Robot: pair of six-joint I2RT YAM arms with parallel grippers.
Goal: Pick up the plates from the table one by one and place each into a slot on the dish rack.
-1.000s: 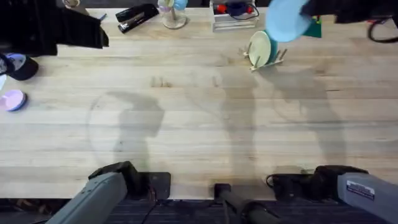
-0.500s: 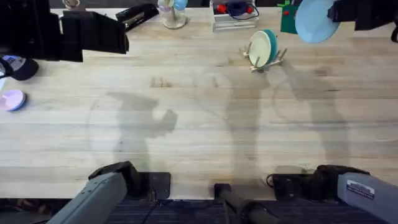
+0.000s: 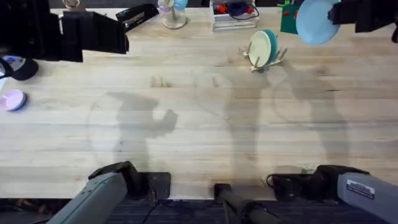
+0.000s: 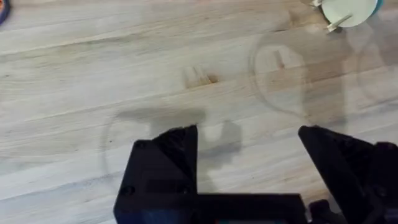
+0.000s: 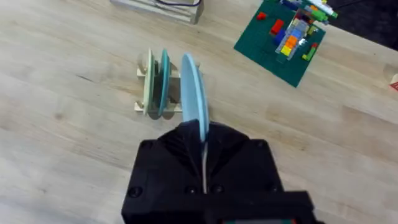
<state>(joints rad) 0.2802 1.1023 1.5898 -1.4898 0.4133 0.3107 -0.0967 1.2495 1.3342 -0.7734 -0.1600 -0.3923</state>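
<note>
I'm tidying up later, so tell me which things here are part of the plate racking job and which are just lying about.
Job:
blue plate, held in the right tool
cream plate, in the rack
teal plate, also in the rack
rack
table

Lying about:
stapler
brick board
clear tray
pink tape roll

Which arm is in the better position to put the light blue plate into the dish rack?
The right arm. Its end effector already grips the light blue plate on edge to the right of the dish rack. The left end effector is open, over bare table.
</note>
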